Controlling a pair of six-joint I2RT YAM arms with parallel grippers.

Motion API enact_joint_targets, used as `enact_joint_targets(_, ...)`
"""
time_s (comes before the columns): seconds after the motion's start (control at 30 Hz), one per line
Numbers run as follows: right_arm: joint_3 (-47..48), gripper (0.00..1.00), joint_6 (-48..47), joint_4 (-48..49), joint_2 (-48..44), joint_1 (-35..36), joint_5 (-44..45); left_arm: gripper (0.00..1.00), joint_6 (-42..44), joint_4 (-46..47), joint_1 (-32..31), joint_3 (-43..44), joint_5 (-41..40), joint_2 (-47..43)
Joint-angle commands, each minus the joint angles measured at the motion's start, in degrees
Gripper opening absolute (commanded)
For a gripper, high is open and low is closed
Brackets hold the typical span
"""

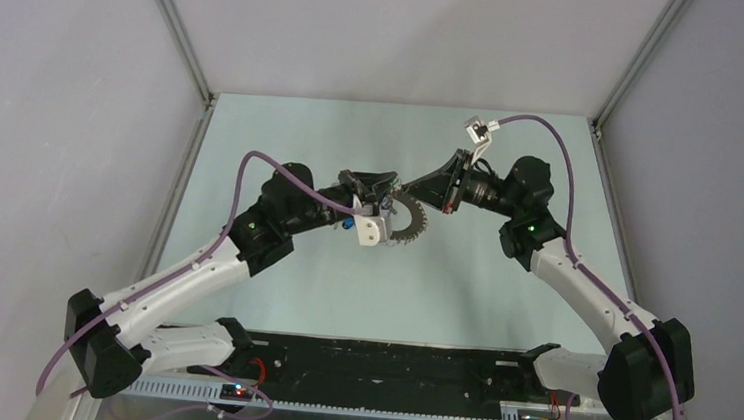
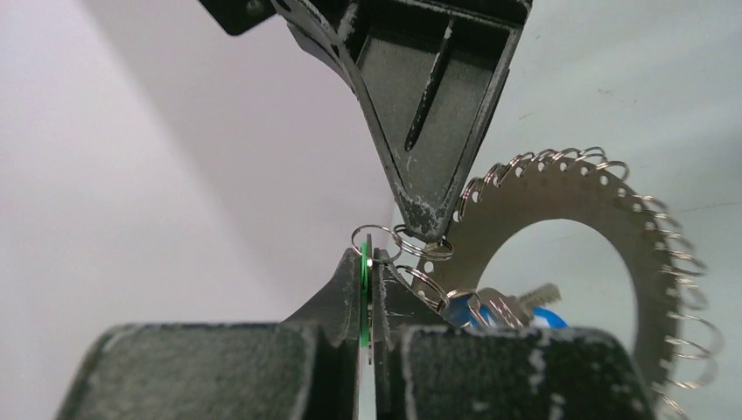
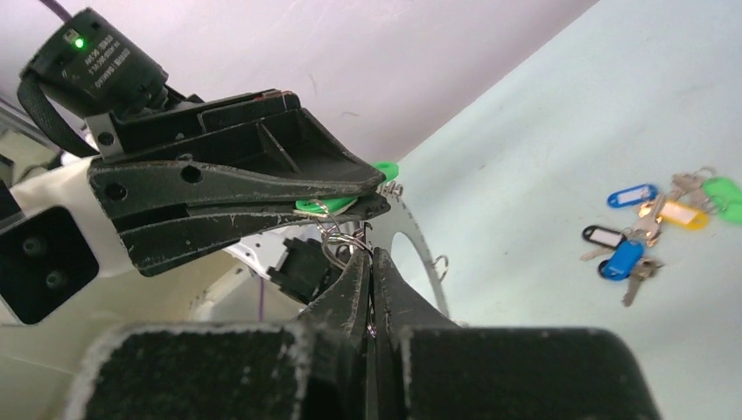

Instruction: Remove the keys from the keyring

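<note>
The keyring (image 2: pixel 604 206) is a flat silver ring fringed with small split rings, held up in the air between both grippers; it also shows in the top view (image 1: pixel 412 223). My left gripper (image 2: pixel 369 262) is shut on a green-tagged key (image 2: pixel 364 284) whose small split ring pokes out above the tips. My right gripper (image 3: pixel 372 260) is shut on a small split ring at the keyring's rim, and its fingers (image 2: pixel 429 131) come down from above in the left wrist view. A blue-tagged key (image 2: pixel 535 315) hangs from the keyring beside my left jaws.
A ringless heap of coloured-tagged keys (image 3: pixel 656 223) lies on the pale green table (image 1: pixel 321 296), far side in the right wrist view. Both arms meet near the table's middle (image 1: pixel 399 192). Grey walls and metal frame posts (image 1: pixel 177 29) enclose the table.
</note>
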Motion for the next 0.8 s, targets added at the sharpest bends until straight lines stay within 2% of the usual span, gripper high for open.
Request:
enact_joint_targets(0.0,0.3,0.00,9.4,-1.6,-1.2,-0.2,2.5,0.00,-0.9,4.9,0.5,3.0,2.9,0.6)
enact_joint_targets(0.1,-0.6,0.00,14.1,-1.9,-1.6,-0.7,4.0,0.00,-0.9,5.0,0.5,2.6,3.8,1.0)
enact_joint_targets(0.27,-4.6,0.00,26.0,4.3,-3.1,-2.7,10.0,0.00,-0.6,5.0,0.5,0.0,4.5,0.1)
enact_joint_targets(0.4,-6.2,0.00,27.5,4.4,-3.6,-3.1,13.7,0.00,0.2,4.9,0.3,-2.3,4.1,-0.5)
enact_joint_targets(0.5,-6.2,0.00,22.6,4.8,-3.4,-2.0,12.2,0.00,0.5,4.9,0.1,-2.6,3.2,-0.9)
enact_joint_targets(0.53,-6.2,0.05,16.7,3.0,-4.5,-1.0,11.3,0.00,0.5,4.8,0.1,-2.4,2.9,-1.6)
enact_joint_targets(0.57,-6.2,0.14,12.6,0.7,-5.0,-0.3,11.6,0.00,0.5,4.9,0.1,-2.4,2.8,-1.8)
enact_joint_targets(0.6,-6.2,0.18,10.5,-0.4,-6.0,0.5,12.3,0.00,0.6,4.9,0.1,-2.5,3.0,-2.1)
enact_joint_targets(0.63,-6.2,0.27,6.5,-2.0,-6.5,0.8,13.0,0.00,0.7,4.9,0.1,-2.6,3.2,-2.3)
enact_joint_targets(0.7,-6.2,0.35,1.8,-3.4,-7.6,1.1,12.8,0.00,0.9,4.9,0.1,-2.8,3.6,-2.7)
enact_joint_targets(0.77,-6.2,0.38,-2.5,-4.1,-8.7,1.2,12.2,0.00,0.9,4.9,0.1,-2.9,4.2,-3.2)
